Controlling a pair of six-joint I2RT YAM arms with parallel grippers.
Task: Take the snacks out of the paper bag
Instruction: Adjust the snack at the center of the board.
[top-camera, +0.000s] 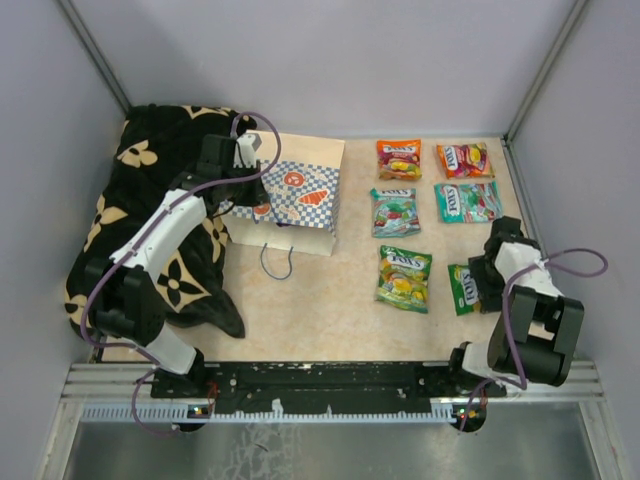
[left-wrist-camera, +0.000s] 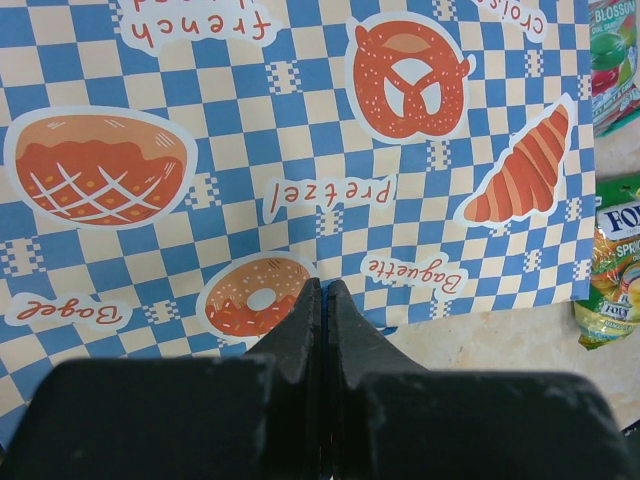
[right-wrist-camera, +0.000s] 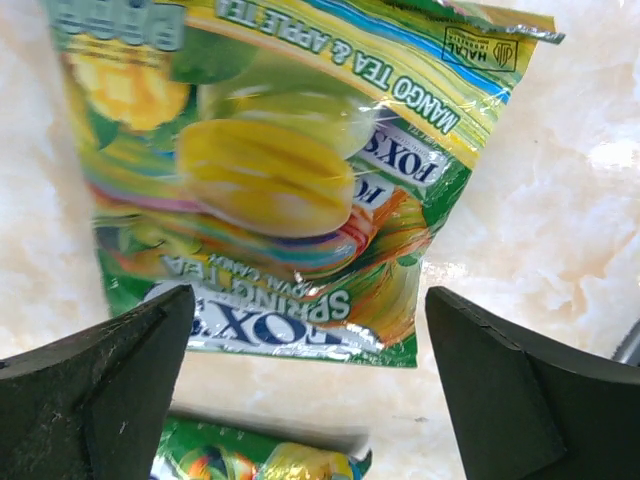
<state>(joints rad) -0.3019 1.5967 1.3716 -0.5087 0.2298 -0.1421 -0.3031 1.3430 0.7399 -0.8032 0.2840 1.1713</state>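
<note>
Far left, the black flowered cloth (top-camera: 150, 225) is heaped against the side wall. The paper bag (top-camera: 305, 195) lies on its side on the table just beside it, with one cord handle (top-camera: 277, 262) trailing toward the near edge. The left gripper (top-camera: 252, 190) is over the bag's left side, closed tight — the wrist view shows its fingertips (left-wrist-camera: 300, 325) pressed together on a blue cord handle. Bare table (top-camera: 320, 300) opens in front of the bag. To the right, six snacks (top-camera: 399, 159) lie out in two columns. The right gripper (top-camera: 487, 275) hangs close to the right wall (top-camera: 600, 200), fingers spread wide — its wrist view frames a green mango-tea packet (right-wrist-camera: 280, 180) between them.
</note>
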